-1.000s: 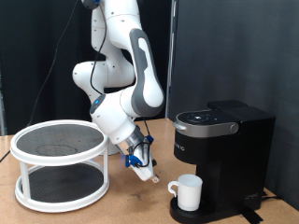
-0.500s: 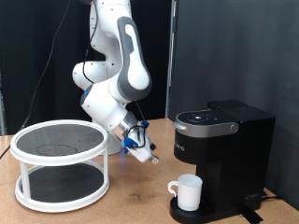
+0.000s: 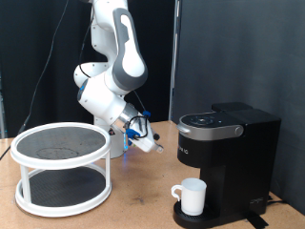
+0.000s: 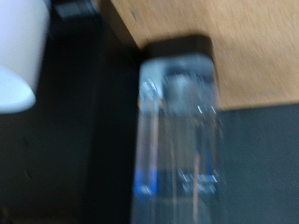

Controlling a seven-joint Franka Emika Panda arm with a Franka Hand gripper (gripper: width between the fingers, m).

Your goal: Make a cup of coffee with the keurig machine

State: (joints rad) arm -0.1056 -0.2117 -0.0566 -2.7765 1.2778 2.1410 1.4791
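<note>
The keurig machine stands to the exterior view's right of the claw, the cup on its base below; whether the claw's fingers are apart cannot be told.

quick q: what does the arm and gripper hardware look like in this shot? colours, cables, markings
Glossy white rounded arm segments with grey joint bands. The gripper end is small and pale, with blue parts and dark cabling looped beside it. No readable markings. The wrist view is too blurred to show the fingers.

arm: bent, raised | hand: tilted toward exterior view's right
</note>
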